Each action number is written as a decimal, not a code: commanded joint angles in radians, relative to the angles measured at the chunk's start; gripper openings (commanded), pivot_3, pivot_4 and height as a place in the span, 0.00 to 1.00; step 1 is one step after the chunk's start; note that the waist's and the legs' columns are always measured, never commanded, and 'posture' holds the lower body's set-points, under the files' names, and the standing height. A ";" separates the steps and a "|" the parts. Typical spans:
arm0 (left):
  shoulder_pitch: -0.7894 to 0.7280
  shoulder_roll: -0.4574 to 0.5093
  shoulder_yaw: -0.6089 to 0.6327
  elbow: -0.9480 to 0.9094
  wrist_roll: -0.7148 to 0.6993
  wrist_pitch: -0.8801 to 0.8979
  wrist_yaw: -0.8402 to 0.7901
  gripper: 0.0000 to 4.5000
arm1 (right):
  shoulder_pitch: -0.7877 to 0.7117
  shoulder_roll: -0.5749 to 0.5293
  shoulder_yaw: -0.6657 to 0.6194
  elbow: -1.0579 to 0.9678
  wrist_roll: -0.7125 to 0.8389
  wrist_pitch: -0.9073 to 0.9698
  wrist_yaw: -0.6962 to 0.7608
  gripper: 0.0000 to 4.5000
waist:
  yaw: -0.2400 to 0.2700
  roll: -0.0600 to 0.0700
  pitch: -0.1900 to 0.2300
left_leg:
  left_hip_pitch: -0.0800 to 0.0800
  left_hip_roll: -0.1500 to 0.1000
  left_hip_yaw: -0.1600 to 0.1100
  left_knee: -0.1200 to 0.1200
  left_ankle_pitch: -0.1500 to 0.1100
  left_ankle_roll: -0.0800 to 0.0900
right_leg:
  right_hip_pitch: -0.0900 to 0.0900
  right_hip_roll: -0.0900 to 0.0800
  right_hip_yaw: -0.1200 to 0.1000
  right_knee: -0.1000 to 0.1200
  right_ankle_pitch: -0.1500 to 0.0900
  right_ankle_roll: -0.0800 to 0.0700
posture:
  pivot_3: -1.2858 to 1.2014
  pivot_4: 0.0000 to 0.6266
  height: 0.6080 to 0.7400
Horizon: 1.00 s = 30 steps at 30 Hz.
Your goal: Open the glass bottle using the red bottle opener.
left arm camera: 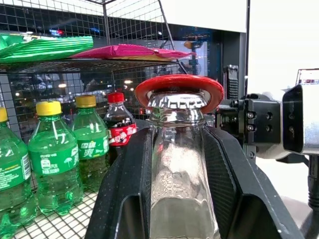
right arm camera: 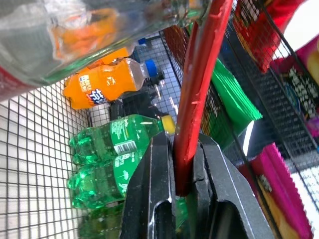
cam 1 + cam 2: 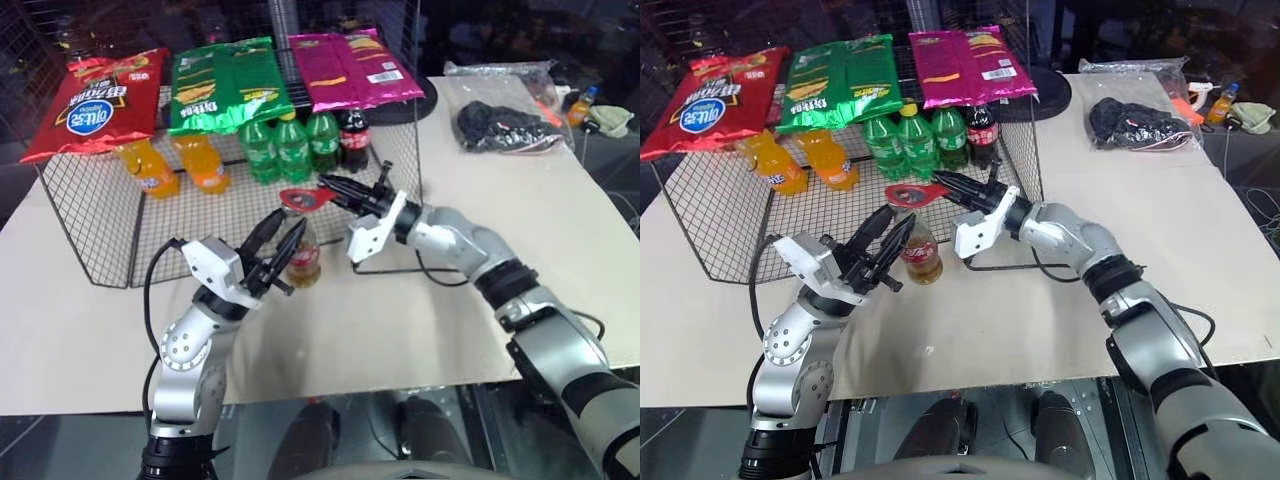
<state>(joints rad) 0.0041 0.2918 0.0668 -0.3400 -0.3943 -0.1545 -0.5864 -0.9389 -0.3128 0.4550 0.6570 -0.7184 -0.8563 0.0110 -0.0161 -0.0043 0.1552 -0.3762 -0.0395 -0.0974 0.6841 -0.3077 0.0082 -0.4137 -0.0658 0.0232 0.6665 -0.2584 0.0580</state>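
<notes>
Left gripper (image 3: pixel 283 243) clamped round the glass bottle (image 3: pixel 303 255), upright on the table (image 3: pixel 400 330) before the wire rack (image 3: pixel 90 215); red bottle opener (image 3: pixel 306 198) seated over the cap, pinched in the right gripper (image 3: pixel 336 188); prying step; next, probably, levering upward.

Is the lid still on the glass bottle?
Yes, still on. The crimped cap sits on the glass bottle, with the red bottle opener ringed around it.

Left gripper (image 3: pixel 283 243) fingers parted — right gripper (image 3: pixel 335 190) fingers clamped.
</notes>
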 commanded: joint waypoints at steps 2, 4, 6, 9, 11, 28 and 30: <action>-0.012 0.007 -0.025 0.021 0.027 0.026 0.004 0.22 | -0.062 -0.009 0.028 -0.019 -0.043 -0.041 -0.025 0.00 | 0.000 0.000 0.000 | 0.000 0.000 0.000 0.000 0.000 0.000 | 0.000 0.000 0.000 0.000 0.000 0.000 | 0.52 0.24 1.00; -0.011 0.006 -0.026 0.020 0.028 0.026 0.005 0.22 | -0.071 -0.015 0.027 -0.016 -0.044 -0.039 -0.035 0.00 | -0.003 0.000 0.000 | 0.000 0.000 0.001 0.000 0.000 0.000 | 0.000 0.000 0.001 0.000 0.000 0.000 | 0.52 0.24 1.00; -0.011 0.006 -0.027 0.020 0.029 0.027 0.005 0.22 | -0.084 -0.019 0.025 -0.012 -0.049 -0.036 -0.047 0.00 | -0.004 0.000 0.000 | 0.001 0.000 0.001 0.000 0.000 0.000 | 0.000 0.001 0.001 0.000 0.000 0.000 | 0.52 0.24 1.00; -0.013 0.004 -0.030 0.019 0.031 0.029 0.006 0.22 | -0.097 -0.019 0.023 -0.009 -0.051 -0.031 -0.054 0.00 | -0.004 0.000 0.000 | 0.001 0.001 0.001 -0.002 0.000 0.000 | 0.000 0.001 0.002 0.000 0.000 0.000 | 0.52 0.24 1.00; -0.013 0.003 -0.033 0.018 0.031 0.030 0.006 0.22 | -0.101 -0.017 0.017 -0.003 -0.044 -0.024 -0.055 0.00 | -0.005 0.000 0.000 | 0.001 0.001 0.002 -0.002 0.000 0.000 | 0.000 0.001 0.002 0.000 0.000 0.000 | 0.52 0.24 1.00; -0.010 0.005 -0.038 0.027 0.044 0.029 0.015 0.22 | -0.067 0.007 -0.107 -0.090 0.100 0.018 -0.129 0.00 | -0.006 0.000 0.000 | 0.001 0.002 0.002 -0.002 0.000 0.000 | 0.000 0.001 0.002 0.000 0.000 0.000 | 0.52 0.24 1.00; -0.011 0.005 -0.038 0.031 0.044 0.029 0.015 0.22 | -0.053 0.020 -0.116 -0.097 0.150 0.027 -0.098 0.00 | -0.007 0.000 0.000 | 0.001 0.002 0.002 -0.002 0.000 0.000 | 0.000 0.001 0.002 0.000 0.000 0.000 | 0.52 0.24 1.00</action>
<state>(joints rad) -0.0239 0.2908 0.0469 -0.3321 -0.3706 -0.1449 -0.5700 -0.9966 -0.3041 0.3720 0.6009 -0.6323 -0.8324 -0.1027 -0.0228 -0.0039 0.1548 -0.3752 -0.0377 -0.0953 0.6822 -0.3076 0.0082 -0.4140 -0.0647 0.0256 0.6661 -0.2583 0.0580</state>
